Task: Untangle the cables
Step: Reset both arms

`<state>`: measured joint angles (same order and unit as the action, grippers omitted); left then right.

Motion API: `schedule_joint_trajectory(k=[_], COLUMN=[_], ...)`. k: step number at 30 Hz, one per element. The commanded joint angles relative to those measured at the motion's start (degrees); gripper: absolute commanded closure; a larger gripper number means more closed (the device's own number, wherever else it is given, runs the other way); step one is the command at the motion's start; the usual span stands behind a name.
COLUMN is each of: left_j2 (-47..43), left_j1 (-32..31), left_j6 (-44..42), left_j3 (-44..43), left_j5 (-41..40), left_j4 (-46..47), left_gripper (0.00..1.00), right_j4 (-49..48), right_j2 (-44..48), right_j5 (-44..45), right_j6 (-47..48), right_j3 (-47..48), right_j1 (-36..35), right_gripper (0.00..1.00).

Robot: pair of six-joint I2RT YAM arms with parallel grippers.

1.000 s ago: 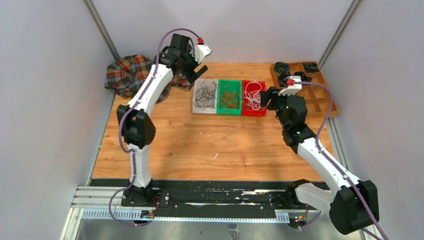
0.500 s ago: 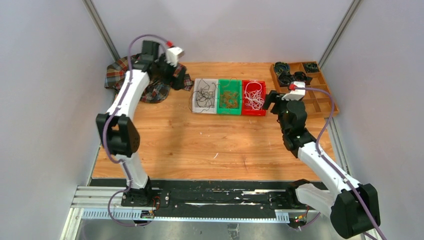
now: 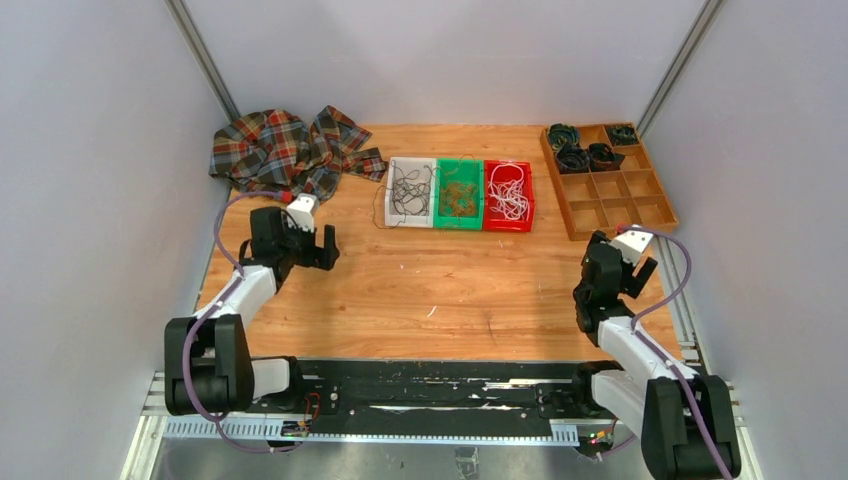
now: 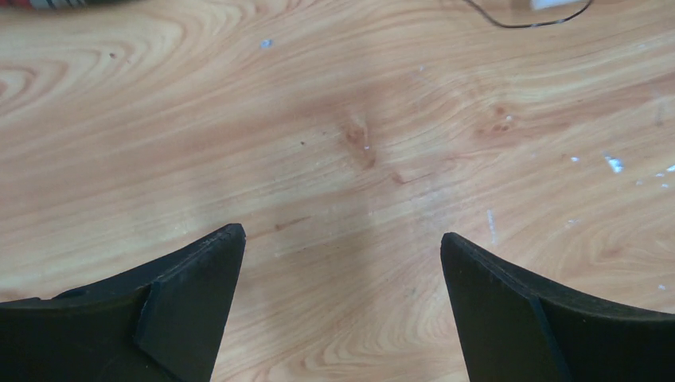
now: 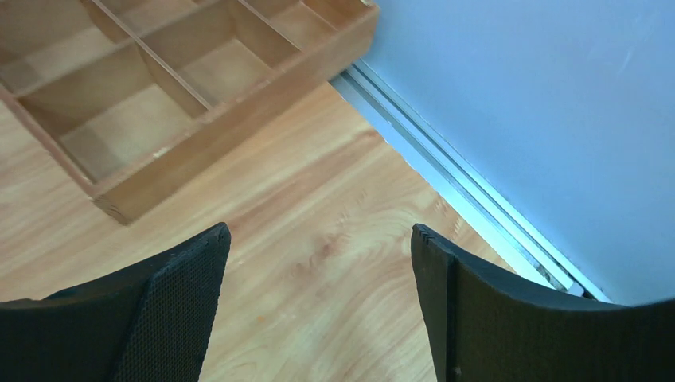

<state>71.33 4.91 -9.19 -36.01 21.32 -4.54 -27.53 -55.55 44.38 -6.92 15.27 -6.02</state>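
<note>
The cables lie in three bins at the back of the table: black ones (image 3: 411, 190) in a white bin (image 3: 391, 221), copper-orange ones (image 3: 459, 196) in a green bin (image 3: 438, 223), white ones (image 3: 508, 192) in a red bin (image 3: 527, 222). One black cable loop (image 4: 525, 22) hangs out over the wood. My left gripper (image 3: 322, 252) (image 4: 341, 235) is open and empty, low over bare wood left of the bins. My right gripper (image 3: 625, 270) (image 5: 318, 228) is open and empty near the table's right edge.
A plaid cloth (image 3: 285, 150) is heaped at the back left. A wooden compartment tray (image 3: 622, 213) (image 5: 239, 95) at the back right holds dark coiled rolls (image 3: 580, 152) in its far cells. A metal rail (image 5: 470, 183) and wall border the right edge.
Both arms have drawn back from the bins toward the near side, the left past the cloth, the right toward the right edge. The right jaws have spread wider.
</note>
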Motion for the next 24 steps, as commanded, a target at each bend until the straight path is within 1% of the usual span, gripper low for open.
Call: schedule_joint_trajectory(k=[1,5,8,11,13,14,17,19,20,21,22,23,24], left_j2=[0.1,1.4,0.9,1.0,1.6,2.0,6.2,4.5,4.0,4.2,6.2,8.5,8.8], left_j1=[0.5,0.5,0.5,0.5,0.5,0.5,0.1,-1.4,-2.3,-3.4,-4.5,-5.1,-5.4], left_j6=[2.5,2.9,4.4,5.7,6.5,7.4,9.2,7.2,6.2,4.2,4.1,4.3,4.4], left_j3=[6.8,11.9,13.5,15.0,16.0,16.6,20.0,20.7,22.4,24.8,28.4,31.0,31.5], left_j5=[-2.4,-4.7,-5.3,-5.2,-6.3,-7.0,-5.7,-8.2,-9.2,-9.8,-10.5,-11.1,-11.6], left_j4=[21.7,31.9,35.1,39.4,43.5,45.7,58.8,56.3,58.4,61.4,70.6,79.6,82.0], left_gripper=[0.02,0.02,0.02,0.02,0.02,0.02,0.02,0.02,0.02,0.02,0.02,0.02,0.02], right_j4=[-5.2,-10.0,-14.5,-15.9,-19.3,-22.2,-19.9,-21.9,-23.4,-25.7,-28.9,-39.9,-50.3], right_j2=[-2.2,-6.7,-9.1,-10.9,-13.8,-15.1,-16.6,-16.8,-16.9,-17.4,-19.1,-23.2,-29.2], right_j5=[0.4,-2.0,-4.6,-9.7,-11.4,-13.1,-18.0,-22.4,-23.8,-25.5,-26.9,-26.4,-22.5], right_j6=[-2.8,-1.0,0.6,-1.0,-1.1,0.7,3.1,4.5,5.6,7.2,9.0,11.9,15.2], right_j3=[-2.0,-2.9,-3.6,-3.3,-4.0,-3.9,-1.8,-2.4,-3.1,-3.8,-5.0,-7.5,-9.4], right_j1=[2.7,2.8,3.4,4.7,4.9,4.9,4.9,4.8,4.3,3.3,1.9,0.7,-1.1], right_gripper=[0.17,0.17,0.18,0.19,0.21,0.22,0.23,0.22,0.22,0.22,0.22,0.20,0.18])
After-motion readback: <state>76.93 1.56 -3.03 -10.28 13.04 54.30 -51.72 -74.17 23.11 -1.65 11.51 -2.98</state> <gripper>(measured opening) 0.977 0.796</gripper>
